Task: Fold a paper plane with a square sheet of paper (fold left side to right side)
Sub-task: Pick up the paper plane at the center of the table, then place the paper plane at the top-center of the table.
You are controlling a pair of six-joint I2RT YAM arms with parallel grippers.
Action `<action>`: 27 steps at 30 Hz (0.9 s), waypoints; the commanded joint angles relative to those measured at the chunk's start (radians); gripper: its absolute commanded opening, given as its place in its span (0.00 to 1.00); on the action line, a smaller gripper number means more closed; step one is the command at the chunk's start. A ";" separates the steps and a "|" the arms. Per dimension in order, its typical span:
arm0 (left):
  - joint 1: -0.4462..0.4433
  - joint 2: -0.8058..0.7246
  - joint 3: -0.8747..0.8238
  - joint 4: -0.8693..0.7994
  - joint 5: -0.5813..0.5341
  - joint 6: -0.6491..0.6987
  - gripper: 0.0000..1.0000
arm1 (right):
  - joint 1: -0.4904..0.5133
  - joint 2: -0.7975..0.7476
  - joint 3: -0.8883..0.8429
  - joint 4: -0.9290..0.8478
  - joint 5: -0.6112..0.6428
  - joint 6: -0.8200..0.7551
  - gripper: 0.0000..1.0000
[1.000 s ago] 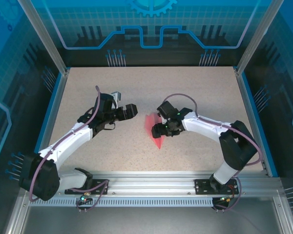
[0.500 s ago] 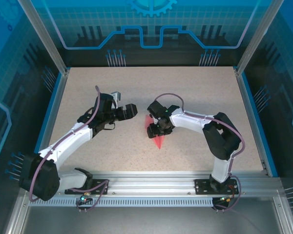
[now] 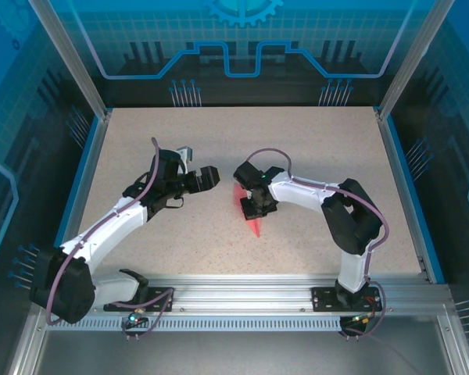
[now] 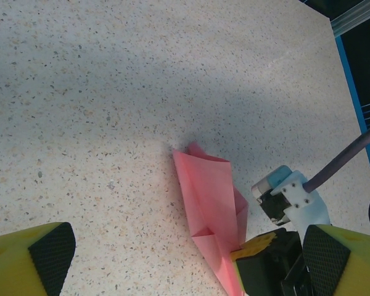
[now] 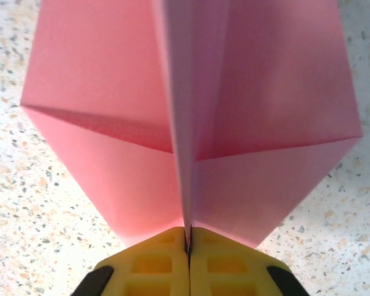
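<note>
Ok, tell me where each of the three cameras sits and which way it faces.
Top external: above and behind the arm bases, looking down on the table; both arms show, left end effector and right end effector.
Left wrist: on the left arm, looking down past its own yellow fingers at the paper plane and right end effector.
Right wrist: on the right arm, close on the paper plane's centre ridge, pinched between its shut fingertips.
Shared: all three see the paper plane.

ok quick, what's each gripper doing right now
left gripper: open, holding nothing.
right gripper: shut on the paper plane, pinching its raised centre crease.
</note>
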 commanded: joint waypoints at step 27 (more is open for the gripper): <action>0.011 -0.026 -0.008 -0.048 0.018 0.021 0.99 | -0.287 0.488 0.748 -0.382 0.047 -0.029 0.09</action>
